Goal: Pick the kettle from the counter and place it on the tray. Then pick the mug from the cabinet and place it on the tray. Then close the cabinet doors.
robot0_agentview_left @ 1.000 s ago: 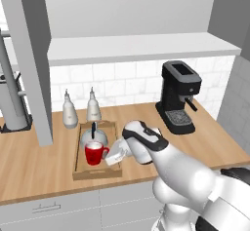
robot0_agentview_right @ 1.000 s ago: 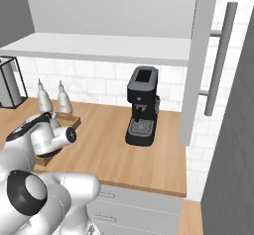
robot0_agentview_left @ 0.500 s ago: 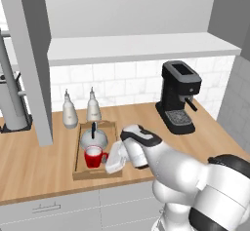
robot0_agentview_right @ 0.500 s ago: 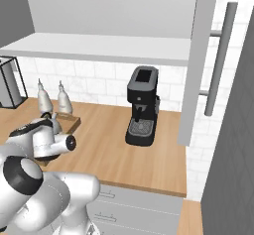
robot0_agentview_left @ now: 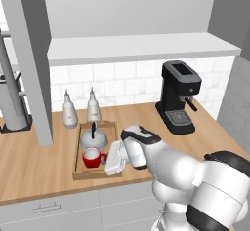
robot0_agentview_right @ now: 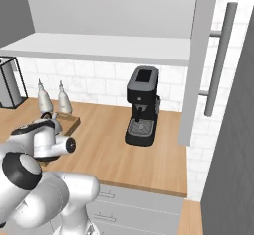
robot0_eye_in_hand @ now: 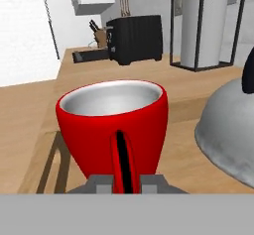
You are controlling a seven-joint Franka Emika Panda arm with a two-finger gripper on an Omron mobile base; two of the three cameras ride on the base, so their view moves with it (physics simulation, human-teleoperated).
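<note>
The red mug [robot0_agentview_left: 92, 157] stands upright in the light-wood tray [robot0_agentview_left: 76, 152], at its near end, just in front of the silver kettle [robot0_agentview_left: 93, 138]. My gripper [robot0_agentview_left: 108, 159] reaches in from the mug's right at tray height. In the hand view the mug [robot0_eye_in_hand: 114, 115] is close up with its white inside showing, and my gripper [robot0_eye_in_hand: 124, 182] is shut on the mug's red handle, one finger on each side. The kettle [robot0_eye_in_hand: 233, 130] sits to its right on the tray floor [robot0_eye_in_hand: 178, 145]. Both cabinet doors [robot0_agentview_left: 29, 64] [robot0_agentview_right: 198, 55] stand open above the wooden counter [robot0_agentview_left: 29, 171].
Two white bottles [robot0_agentview_left: 70, 110] [robot0_agentview_left: 93, 107] stand behind the tray. A black coffee machine [robot0_agentview_left: 178, 96] is at the right of the counter. A steel cylinder in a black frame [robot0_agentview_left: 12, 93] stands far left. The open right door's bar handle [robot0_agentview_right: 218, 60] juts out.
The gripper and mug have sunk slightly into the tray. The arm's elbow has swung up and to the left.
</note>
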